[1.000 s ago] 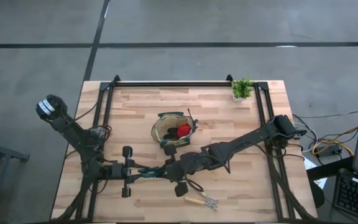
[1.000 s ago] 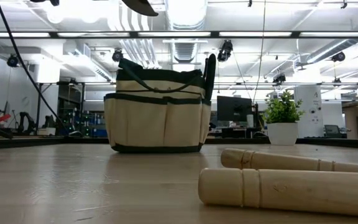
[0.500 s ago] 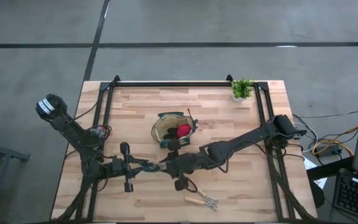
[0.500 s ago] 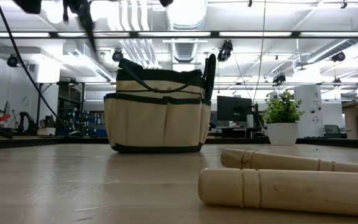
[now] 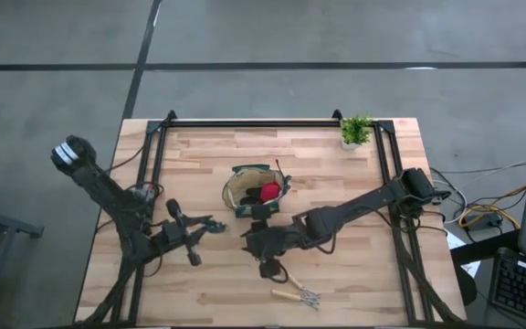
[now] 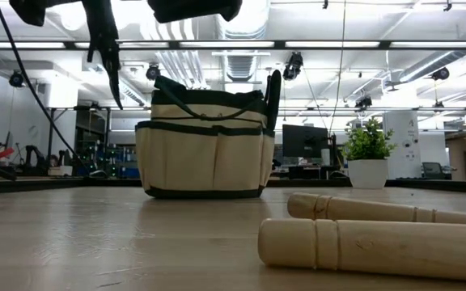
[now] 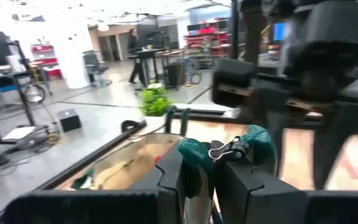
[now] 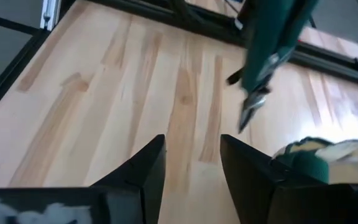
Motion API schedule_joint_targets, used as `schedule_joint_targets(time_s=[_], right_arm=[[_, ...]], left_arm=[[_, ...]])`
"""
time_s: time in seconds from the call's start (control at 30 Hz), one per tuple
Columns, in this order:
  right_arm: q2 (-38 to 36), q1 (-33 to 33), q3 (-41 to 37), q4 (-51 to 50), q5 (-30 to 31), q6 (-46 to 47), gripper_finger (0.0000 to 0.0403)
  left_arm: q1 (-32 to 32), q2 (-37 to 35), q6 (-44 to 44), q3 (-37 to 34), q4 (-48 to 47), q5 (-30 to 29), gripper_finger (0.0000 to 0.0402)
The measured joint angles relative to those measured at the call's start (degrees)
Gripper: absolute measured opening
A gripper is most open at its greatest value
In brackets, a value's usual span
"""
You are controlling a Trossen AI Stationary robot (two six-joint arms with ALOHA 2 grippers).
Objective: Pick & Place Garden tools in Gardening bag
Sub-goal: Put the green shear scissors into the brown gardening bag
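The tan gardening bag [image 5: 254, 192] with dark green trim stands mid-table on its base and also shows in the low view [image 6: 209, 145]. A red item [image 5: 269, 192] lies inside it. My left gripper [image 5: 193, 230] is shut on teal-handled pruning shears [image 5: 213, 223], held in the air to the bag's near left. My right gripper [image 5: 247, 241] is open and empty, just near the bag and right of the shears. A wooden-handled rake [image 5: 295, 294] lies flat near the table's near edge. My left gripper pinches the shears by their teal handles [image 7: 194, 154] between its two fingers. The shears are lifted clear of the table. In the low view they hang with the dark blades [image 6: 110, 73] pointing down, and the right wrist view shows the same [image 8: 269, 43].
A small potted plant [image 5: 355, 131] stands at the far right corner. Two wooden handles [image 6: 379, 242] lie close in front of the low camera. Black frame rails [image 5: 245, 122] run along the table's far, left and right sides. Bare wood lies left of the bag.
My left gripper has drawn away from my right gripper toward the table's left and far side, turning as it went and carrying the shears. The shears have tipped, and their blades now hang down into the low view. My right gripper has shifted slightly toward the bag.
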Motion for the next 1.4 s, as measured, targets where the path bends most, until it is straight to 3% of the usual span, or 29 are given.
schedule_joint_targets(time_s=[0.4, 0.63, 0.8, 1.13, 1.4], right_arm=[[0.0, 0.7, 0.0, -3.2, -0.1, 1.2, 0.0118], [0.0, 0.7, 0.0, -3.4, -0.1, 1.2, 0.0107], [-0.1, 0.7, 0.0, -3.4, -0.1, 1.0, 0.0100], [-0.1, 0.7, 0.0, -3.4, -0.1, 0.6, 0.0094], [-0.1, 0.6, 0.0, -3.1, -0.1, 0.6, 0.0104]], left_arm=[[8.3, -3.5, 5.0, 0.0, -7.3, 1.4, 0.0064], [16.1, -5.8, 4.0, -0.2, -11.4, 13.8, 0.0064], [20.3, -6.9, 1.6, -3.1, -13.5, 15.2, 0.0064], [25.2, -11.6, -0.4, -9.3, -12.2, 27.9, 0.0064], [28.9, -13.7, -0.9, -12.8, -10.3, 28.3, 0.0065]])
